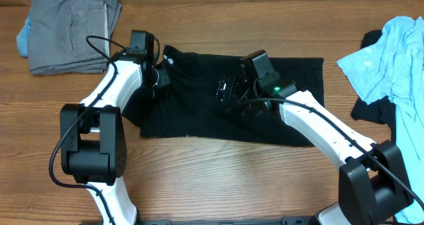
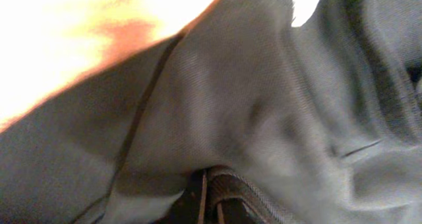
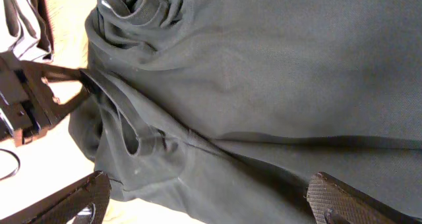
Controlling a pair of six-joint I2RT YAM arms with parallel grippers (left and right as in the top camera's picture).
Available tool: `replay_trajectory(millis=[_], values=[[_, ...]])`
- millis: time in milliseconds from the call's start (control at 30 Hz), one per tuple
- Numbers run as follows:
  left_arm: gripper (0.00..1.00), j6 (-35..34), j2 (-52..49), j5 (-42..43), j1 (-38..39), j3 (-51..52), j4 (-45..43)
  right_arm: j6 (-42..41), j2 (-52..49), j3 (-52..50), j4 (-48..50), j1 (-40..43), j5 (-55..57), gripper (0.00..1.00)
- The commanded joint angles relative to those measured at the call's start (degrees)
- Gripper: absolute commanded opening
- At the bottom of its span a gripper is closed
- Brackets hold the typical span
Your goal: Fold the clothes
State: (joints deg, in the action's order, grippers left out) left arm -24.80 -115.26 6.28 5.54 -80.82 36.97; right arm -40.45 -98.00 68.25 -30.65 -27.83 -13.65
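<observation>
1. Risk at the left: perhaps only a thin layer of the black shirt point(image 1: 192, 112) pinched at its left edge, so liable to slip out on the lift and drop the fold halfway
2. Also at the left: likely to drag the whole shirt sideways toward the grey folded garments point(image 1: 69, 30) instead of turning the edge over, with nothing pinning the middle
3. In the centre: bunched ridges of cloth near the pinch, apt to get trapped under a fold and leave it lumpy
4. At the right: wide-spread fingers over the cloth, liable to snag or rumple the flat part on any sideways move made in contact with it
5. Left gripper point(image 1: 159, 76): clenched on the shirt's left edge, just below the small white logo point(image 1: 166, 61); mostly dark cloth in the left wrist view, pads hidden there; fingertips meeting gathered cloth in the right wrist view
6. Right gripper point(image 3: 208, 201): released, spread wide, grasping nothing, poised over the shirt's middle; touching the cloth or above it, impossible to tell
7. Shirt itself: spread across the middle of the wooden table point(image 1: 218, 179), only narrowly apart from the light blue garment point(image 1: 391, 59) at the far right
</observation>
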Motion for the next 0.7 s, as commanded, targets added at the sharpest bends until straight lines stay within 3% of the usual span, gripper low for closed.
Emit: replay_trajectory(millis=[0,33,67,100,667], values=[[0.24,1.6,-0.5,0.7,0.2,0.0,-3.2,-0.1,-0.2,0.4,0.2,0.2,0.8,1.0],[0.54,2.3,-0.5,0.7,0.2,0.0,-4.0,-0.1,-0.2,0.4,0.2,0.2,0.8,1.0],[0.94,2.6,-0.4,0.7,0.2,-0.1,-4.2,-0.1,-0.2,0.4,0.2,0.2,0.8,1.0],[1.0,2.6,-0.4,0.8,0.2,-0.2,-4.1,-0.1,-0.2,0.4,0.1,0.2,0.8,1.0],[0.98,1.9,7.0,2.9,2.3,-2.2,16.5,-2.6,-0.2,0.4,-6.6,0.8,10.5,1.0]])
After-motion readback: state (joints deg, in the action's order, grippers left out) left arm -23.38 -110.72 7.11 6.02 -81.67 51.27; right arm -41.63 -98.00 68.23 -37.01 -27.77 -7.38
